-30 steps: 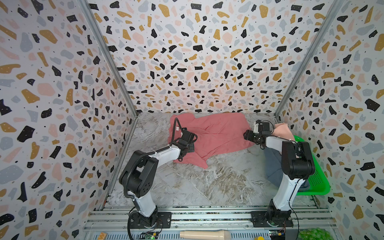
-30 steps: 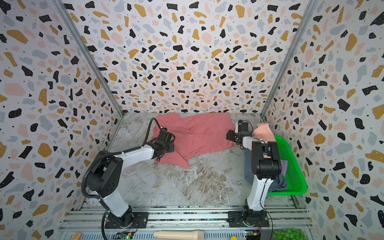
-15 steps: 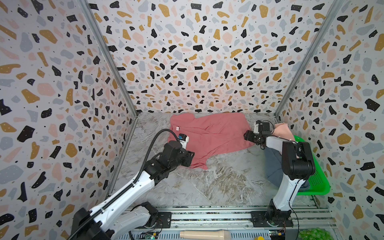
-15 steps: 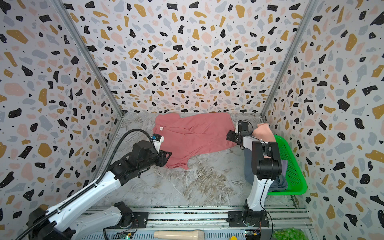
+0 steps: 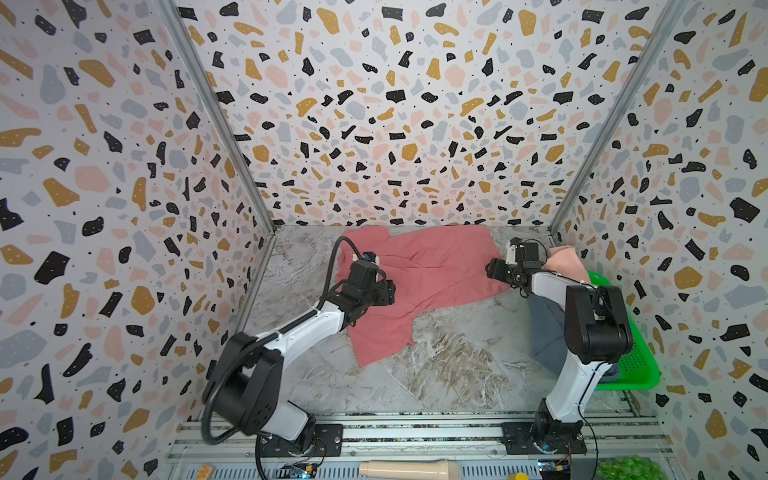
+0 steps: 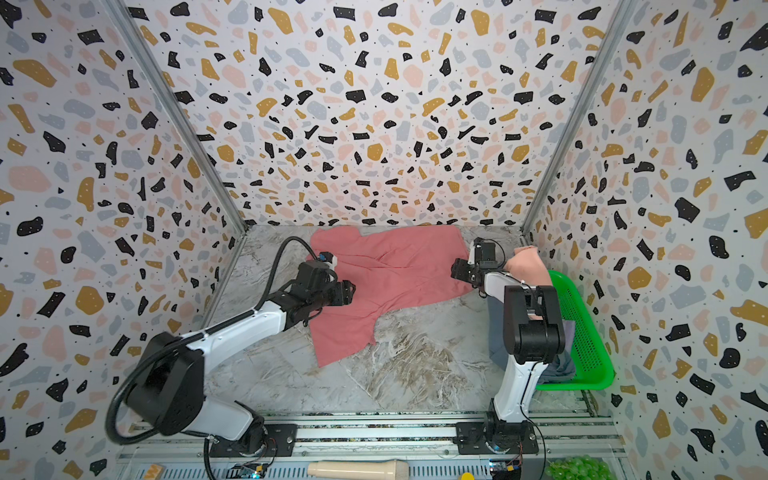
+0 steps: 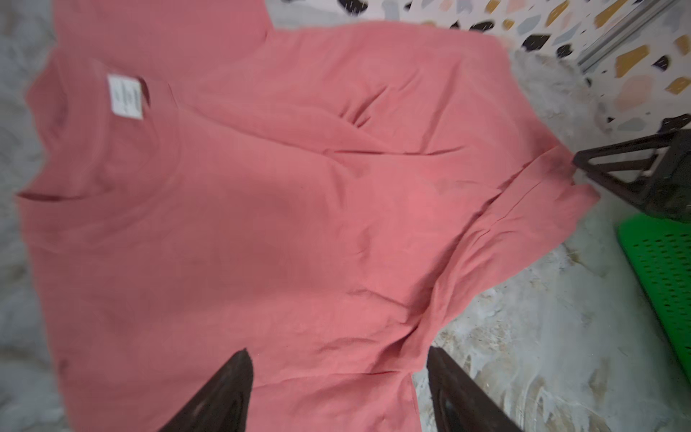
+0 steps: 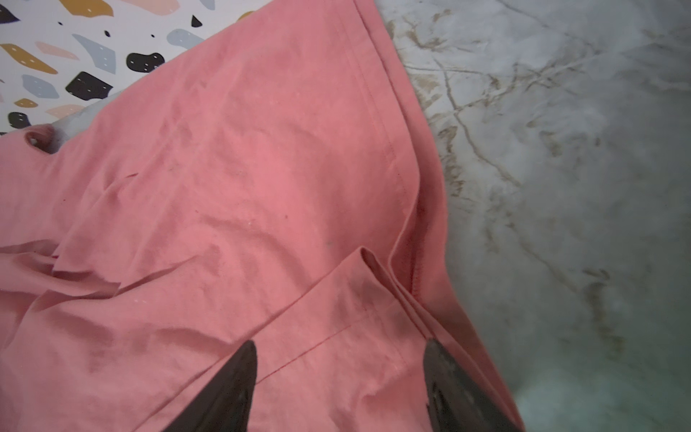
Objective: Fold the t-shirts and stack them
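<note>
A rose-red t-shirt [image 5: 432, 270] [image 6: 399, 270] lies spread at the back of the marble table, its white neck tag [image 7: 125, 96] showing in the left wrist view. My left gripper [image 5: 388, 293] [image 6: 349, 293] [image 7: 338, 351] hovers over the shirt's left half, open, with nothing between its fingers. At the shirt's right hem corner my right gripper [image 5: 492, 270] [image 6: 457, 270] [image 8: 338, 342] is open too, cloth lying flat under it. A peach t-shirt [image 5: 563, 262] and a blue-grey t-shirt [image 5: 544, 332] hang over the basket, partly hidden behind the right arm.
A green perforated basket [image 5: 636, 365] [image 6: 590, 345] [image 7: 665, 262] stands along the right wall. Patterned walls close in the back and both sides. A beige cylinder [image 5: 409, 468] and green grapes [image 5: 627, 469] lie by the front rail. Bare marble [image 5: 449, 365] stretches in front of the shirt.
My left gripper has opened and let go of the shirt's left part, which now lies flatter. The left arm has risen a little over the cloth. The right arm has stayed put.
</note>
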